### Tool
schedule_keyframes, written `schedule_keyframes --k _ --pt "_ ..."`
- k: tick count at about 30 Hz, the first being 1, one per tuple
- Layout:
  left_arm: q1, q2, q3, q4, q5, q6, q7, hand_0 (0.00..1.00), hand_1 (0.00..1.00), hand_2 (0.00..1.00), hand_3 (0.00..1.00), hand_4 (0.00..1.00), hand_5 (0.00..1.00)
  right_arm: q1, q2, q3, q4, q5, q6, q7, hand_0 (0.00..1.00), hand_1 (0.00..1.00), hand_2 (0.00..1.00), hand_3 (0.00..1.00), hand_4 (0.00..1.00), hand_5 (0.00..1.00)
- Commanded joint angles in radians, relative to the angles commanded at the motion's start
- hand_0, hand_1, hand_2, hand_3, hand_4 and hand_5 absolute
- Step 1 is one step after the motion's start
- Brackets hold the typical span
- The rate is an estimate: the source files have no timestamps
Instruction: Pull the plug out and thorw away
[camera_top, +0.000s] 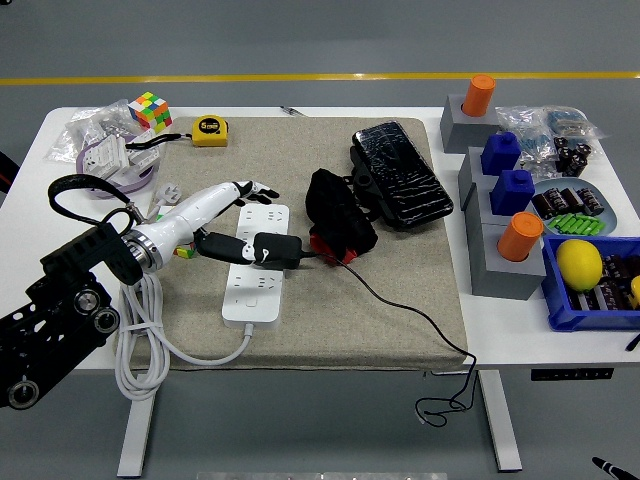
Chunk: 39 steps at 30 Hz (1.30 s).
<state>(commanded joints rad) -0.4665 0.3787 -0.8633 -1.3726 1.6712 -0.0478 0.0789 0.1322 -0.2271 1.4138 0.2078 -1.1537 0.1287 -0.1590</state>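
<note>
The plug (277, 247), a black adapter block, is seated in the white power strip (256, 264) on the grey mat (330, 290), w/ its thin black cable (400, 305) trailing right and off the mat's front edge. The left robot hand (225, 197) is laid over the strip's far end, white fingers stretched out nearly flat, nothing gripped; its dark thumb is pointed toward the plug. The strip's thick white cord (145, 345) is looped at the surface's (60, 135) left front. Just right of the plug, black cloth items (338, 212) and a wrapped black case (402, 175) are seen. Far right: a blue bin (560, 305) holding a lemon (579, 264) and dark items; behind it, a round dish (545, 188) w/ black pieces and green pieces. Orange cylinders (520, 236) are stood in grey blocks.
</note>
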Motion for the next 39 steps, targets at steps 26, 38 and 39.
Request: schedule_keyframes --k 26,38,39 --pt "-0.098 -0.088 0.128 0.189 0.006 0.046 -0.012 0.521 0.611 0.565 0.595 0.919 0.002 -0.006 -0.001 -0.018 -0.001 0.012 0.0 0.0 0.632 0.626 0.619 0.567 0.987 0.458" --pt "-0.124 -0.11 0.138 0.246 -0.026 0.038 0.005 0.528 0.553 0.527 0.553 0.832 0.002 -0.004 -0.001 -0.01 -0.001 0.011 0.0 -0.001 0.632 0.626 0.619 0.567 0.988 0.458" --pt "-0.125 -0.11 0.138 0.249 -0.029 0.037 0.007 0.528 0.553 0.527 0.553 0.832 0.002 -0.005 -0.001 -0.011 -0.001 0.012 0.0 -0.001 0.632 0.626 0.619 0.567 0.988 0.458"
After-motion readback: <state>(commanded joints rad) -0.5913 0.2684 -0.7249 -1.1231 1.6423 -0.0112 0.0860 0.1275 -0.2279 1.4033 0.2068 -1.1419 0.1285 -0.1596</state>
